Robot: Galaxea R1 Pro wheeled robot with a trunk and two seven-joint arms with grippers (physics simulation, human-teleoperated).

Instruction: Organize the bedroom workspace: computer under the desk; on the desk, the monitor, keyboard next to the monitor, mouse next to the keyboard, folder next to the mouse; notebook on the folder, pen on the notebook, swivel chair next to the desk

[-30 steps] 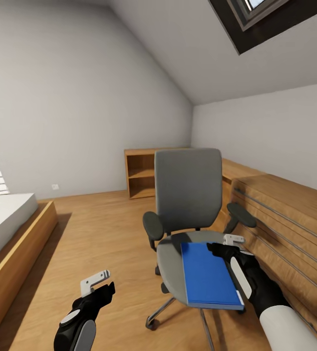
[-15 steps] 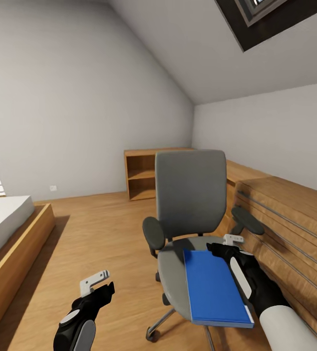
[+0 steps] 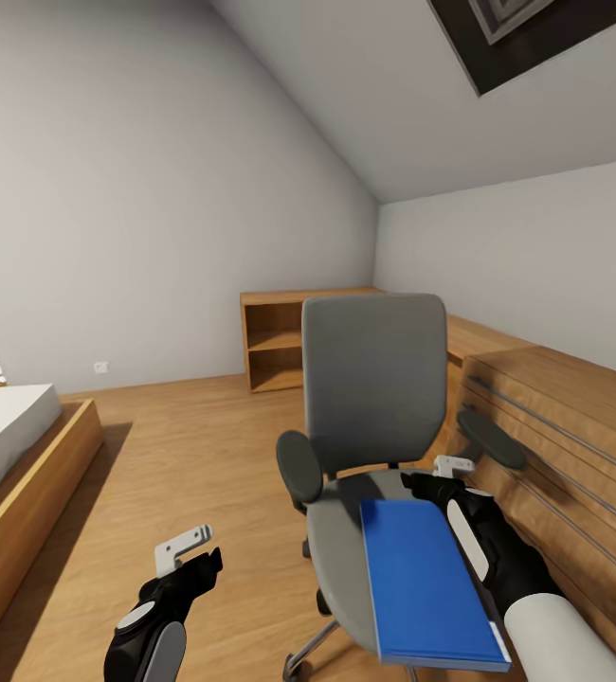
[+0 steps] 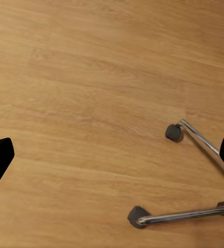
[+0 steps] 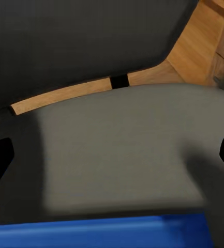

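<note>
The grey swivel chair (image 3: 374,379) stands right in front of me, its back upright and its seat (image 5: 117,150) facing me. The blue folder (image 3: 431,583) lies flat on the seat, reaching over the seat's front edge; its far edge (image 5: 96,233) is just below my right gripper. That right gripper (image 3: 438,477) hovers open over the seat at the folder's far right corner, holding nothing. My left gripper (image 3: 192,559) hangs open over the wood floor left of the chair, above its chrome legs and castors (image 4: 174,132). Desk, computer, monitor, keyboard, mouse, notebook and pen are out of view.
A bed on a wooden frame (image 3: 33,474) lies at the left. A low light-wood cabinet (image 3: 275,341) stands at the back wall. Wooden drawer fronts (image 3: 564,426) line the right wall close to the chair's armrest (image 3: 491,439). Open floor (image 3: 194,445) lies between bed and chair.
The whole picture has shifted, so the camera has moved: chair and folder sit closer and lower right, the bed further left. Both grippers hold their pose and stay open.
</note>
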